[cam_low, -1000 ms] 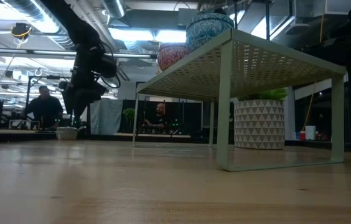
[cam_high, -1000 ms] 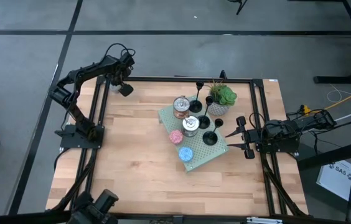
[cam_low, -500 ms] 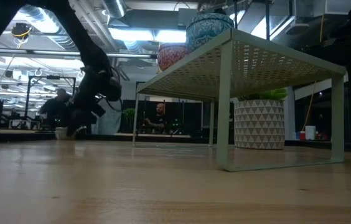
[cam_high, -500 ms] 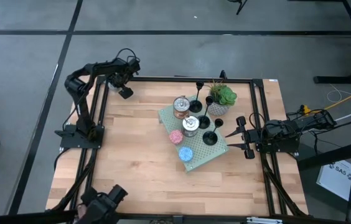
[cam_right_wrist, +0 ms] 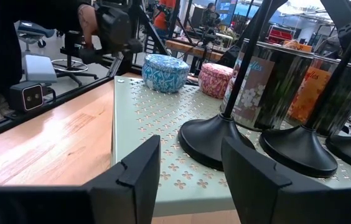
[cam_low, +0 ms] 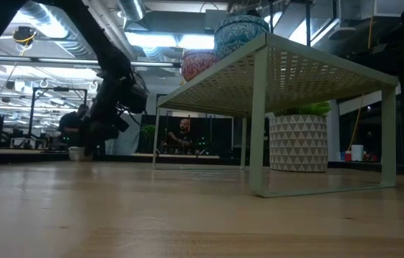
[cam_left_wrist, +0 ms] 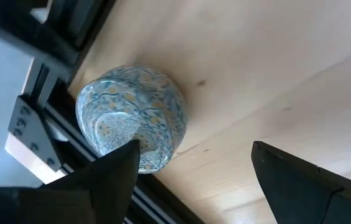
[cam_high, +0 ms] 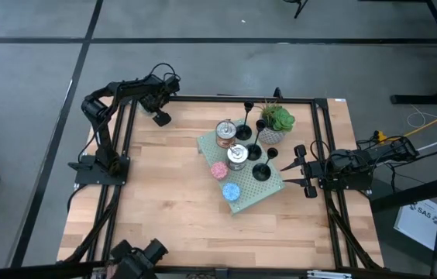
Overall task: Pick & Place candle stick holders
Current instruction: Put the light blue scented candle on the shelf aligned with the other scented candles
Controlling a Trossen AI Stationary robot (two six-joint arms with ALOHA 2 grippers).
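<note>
- We see the left pincer [cam_high: 159,118] at about ten o'clock on the light wooden desk [cam_high: 164,201], its fingers spread apart over a small pale candle with a blue and yellow pattern [cam_left_wrist: 132,118], which rests on the desk near the edge, not gripped.
- The three matte-black candle stick holders with round flat bases and thin stems [cam_high: 253,151] stand on the pale green perforated metal shelf [cam_high: 269,190] just right of the desk's centre, beside two shiny round tins [cam_high: 226,133] and a potted green plant [cam_high: 274,122].
- The right pincer [cam_high: 296,167] waits at three o'clock, fingers parted and empty, just beside the shelf and facing the holders.
</note>
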